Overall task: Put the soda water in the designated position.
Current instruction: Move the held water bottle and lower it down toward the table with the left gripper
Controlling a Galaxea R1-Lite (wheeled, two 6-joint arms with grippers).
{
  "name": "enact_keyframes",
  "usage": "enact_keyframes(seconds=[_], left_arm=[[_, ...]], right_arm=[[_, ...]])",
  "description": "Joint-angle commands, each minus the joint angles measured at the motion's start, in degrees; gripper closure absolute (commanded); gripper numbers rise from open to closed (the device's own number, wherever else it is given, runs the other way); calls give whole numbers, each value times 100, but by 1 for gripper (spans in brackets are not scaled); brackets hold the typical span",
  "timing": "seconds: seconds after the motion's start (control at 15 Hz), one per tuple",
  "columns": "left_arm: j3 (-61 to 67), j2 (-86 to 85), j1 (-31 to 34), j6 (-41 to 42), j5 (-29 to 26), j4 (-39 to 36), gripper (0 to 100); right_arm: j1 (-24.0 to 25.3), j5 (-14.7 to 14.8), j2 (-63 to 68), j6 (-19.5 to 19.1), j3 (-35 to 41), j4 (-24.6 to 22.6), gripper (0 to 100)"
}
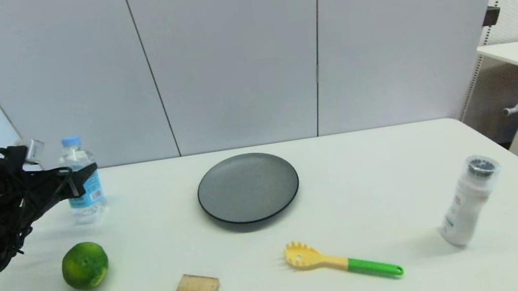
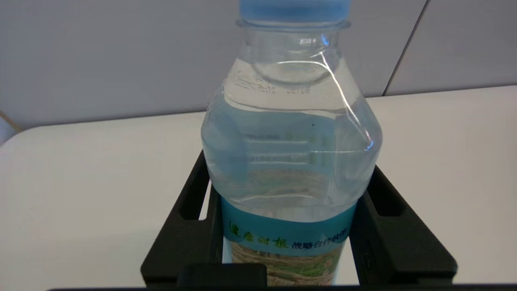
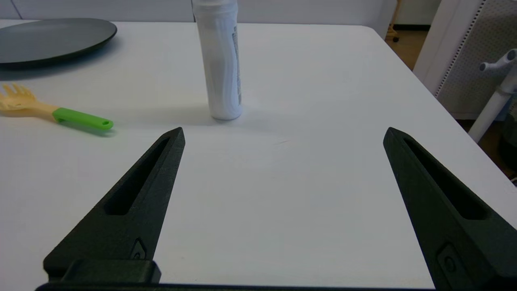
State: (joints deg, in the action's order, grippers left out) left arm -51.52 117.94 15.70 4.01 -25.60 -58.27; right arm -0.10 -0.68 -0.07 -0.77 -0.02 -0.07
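The soda water point(image 1: 81, 178) is a small clear bottle with a light-blue cap and a blue label, upright at the table's far left. My left gripper point(image 1: 85, 179) reaches in from the left and is shut on it at label height. In the left wrist view the bottle point(image 2: 288, 133) fills the space between the two black fingers point(image 2: 190, 218), which press its sides. My right gripper point(image 3: 282, 135) hovers open over bare table near the right front, holding nothing. The designated position carries no mark on the white tabletop point(image 1: 370, 170) that I can see.
A dark-grey plate point(image 1: 247, 186) sits mid-table. A lime point(image 1: 85, 265), a tan block point(image 1: 197, 288) and a yellow pasta fork with a green handle point(image 1: 340, 260) lie along the front. A white shaker point(image 1: 470, 201) point(image 3: 220, 60) stands at right, also ahead of my right gripper.
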Motion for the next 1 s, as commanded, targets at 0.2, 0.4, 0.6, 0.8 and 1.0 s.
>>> enact_keyframes(seconds=[0.2,0.4,0.6,0.8,1.0], left_arm=[[-201,-1546,-507,-260,-15,659,100],[-385,-2241,-1148,-304,222,1222,100],[-482,-2768,-2475,-542,1286,1529,100],[-491,-3032,-3855,-542,2367,2030,100],[-614,-2882,-5051,-550,3061,2030,100]], right_arm=[[1,-2,7,-2,2,-1,0],[1,-2,7,-2,-6,-1,0],[1,-2,7,-2,2,-1,0],[1,-2,7,-2,2,-1,0],[10,-2,7,-2,2,-1,0]])
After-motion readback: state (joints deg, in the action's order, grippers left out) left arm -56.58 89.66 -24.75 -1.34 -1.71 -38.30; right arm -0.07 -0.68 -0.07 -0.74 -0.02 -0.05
